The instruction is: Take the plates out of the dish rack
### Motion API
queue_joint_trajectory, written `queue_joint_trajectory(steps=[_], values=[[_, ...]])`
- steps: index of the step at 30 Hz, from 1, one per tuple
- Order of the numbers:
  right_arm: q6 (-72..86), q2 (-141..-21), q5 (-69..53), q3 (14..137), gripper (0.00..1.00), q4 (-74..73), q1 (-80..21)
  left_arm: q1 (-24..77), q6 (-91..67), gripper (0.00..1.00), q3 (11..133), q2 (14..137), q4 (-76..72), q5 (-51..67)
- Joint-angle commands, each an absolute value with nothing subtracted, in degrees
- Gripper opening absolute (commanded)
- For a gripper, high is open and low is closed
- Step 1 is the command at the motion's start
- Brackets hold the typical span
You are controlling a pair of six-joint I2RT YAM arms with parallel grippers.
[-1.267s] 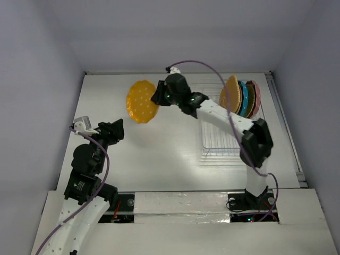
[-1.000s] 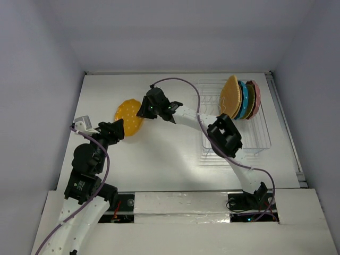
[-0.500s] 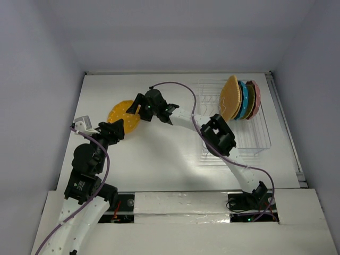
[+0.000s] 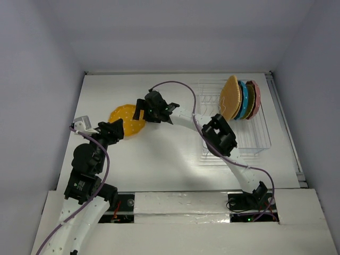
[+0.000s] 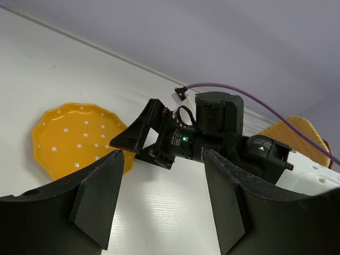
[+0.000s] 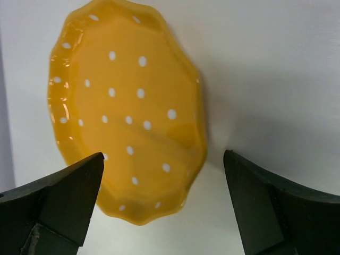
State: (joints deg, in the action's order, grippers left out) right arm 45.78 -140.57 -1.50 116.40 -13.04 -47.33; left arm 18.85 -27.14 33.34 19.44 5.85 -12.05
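Note:
The yellow dotted plate (image 4: 125, 119) lies flat on the table at the left. My right gripper (image 4: 139, 110) hovers at its right rim, open, with nothing held. In the right wrist view the plate (image 6: 127, 117) lies free beyond the spread fingertips (image 6: 85, 180). My left gripper (image 4: 115, 129) stands open just below the plate and holds nothing. The left wrist view shows the plate (image 5: 74, 138) and the right gripper (image 5: 139, 137) beside it. The dish rack (image 4: 249, 141) at the right holds an orange woven plate (image 4: 230, 96), a blue one (image 4: 244, 101) and a pink one (image 4: 257, 98) upright.
The right arm (image 4: 218, 135) stretches across the rack's near end toward the left. A purple cable (image 4: 175, 85) arcs over it. A back wall and side walls close in the white table (image 4: 170, 154).
My right gripper carried the yellow dotted plate down and left, laid it flat on the table, then opened and let go. The left arm stayed still.

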Motion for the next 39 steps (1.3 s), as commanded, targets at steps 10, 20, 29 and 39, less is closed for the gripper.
queue_joint_trajectory(steps=[10,20,29,39], values=[[29.5,-114.4,16.5,102.0,0.03,-16.4,-47.5,18.4,-26.9,0.58,33.0,19.8,3.2,-11.9],[20.8,-80.8,41.2,78.1,0.0,-27.7,-36.0,18.4,-27.1,0.08,33.3,19.0,4.3,-11.9],[18.5,-74.2,37.6,69.8,0.57,-25.1,-20.3,18.4,-27.0,0.27,33.2,20.0,4.0,-11.9],[16.6,-82.5,33.5,71.1,0.37,-22.5,-16.7,18.4,-27.0,0.34,33.0,20.2,3.7,-11.9]])
